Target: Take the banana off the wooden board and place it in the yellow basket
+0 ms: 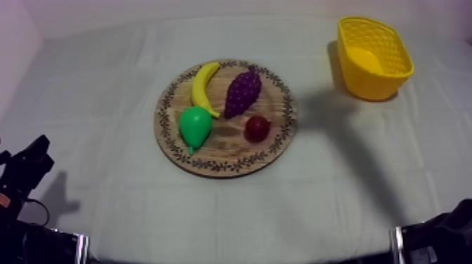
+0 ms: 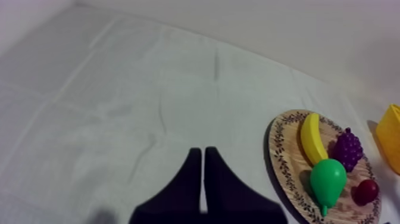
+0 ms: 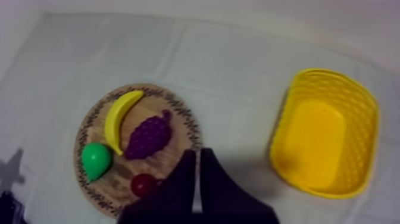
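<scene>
A yellow banana lies at the back left of the round wooden board, next to the purple grapes. In the right wrist view my right gripper is shut on nothing, its fingers together as a narrow wedge. It hangs above the cloth by the board's edge, between the banana and the yellow basket. My left gripper is also shut and holds nothing. It sits over bare cloth well to the left of the board and banana. The basket stands at the far right.
A green pear and a small red fruit share the board's front half. My left arm rests low at the left edge, and my right arm shows at the lower right corner. Bare cloth lies between board and basket.
</scene>
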You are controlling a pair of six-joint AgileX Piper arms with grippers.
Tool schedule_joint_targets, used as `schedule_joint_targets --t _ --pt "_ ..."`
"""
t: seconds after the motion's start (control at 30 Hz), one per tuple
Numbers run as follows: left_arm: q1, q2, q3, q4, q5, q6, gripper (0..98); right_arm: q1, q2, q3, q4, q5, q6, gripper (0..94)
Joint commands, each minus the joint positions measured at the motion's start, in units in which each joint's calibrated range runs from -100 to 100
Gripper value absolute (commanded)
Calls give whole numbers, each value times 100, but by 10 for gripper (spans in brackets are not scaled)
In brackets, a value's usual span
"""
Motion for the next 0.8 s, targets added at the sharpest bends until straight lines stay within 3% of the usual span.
schedule_joint_targets --t 0.0,0.4,0.77 --pt "-2 -1 1 -2 3 2 1 -431 511 -173 23 -14 -201 12" --pt "-2 -1 1 -2 3 3 1 -940 2561 -1451 -148 0 -574 20" --pt "-2 -1 1 -2 3 3 1 -1253 3887 -2309 -19 -30 -884 23"
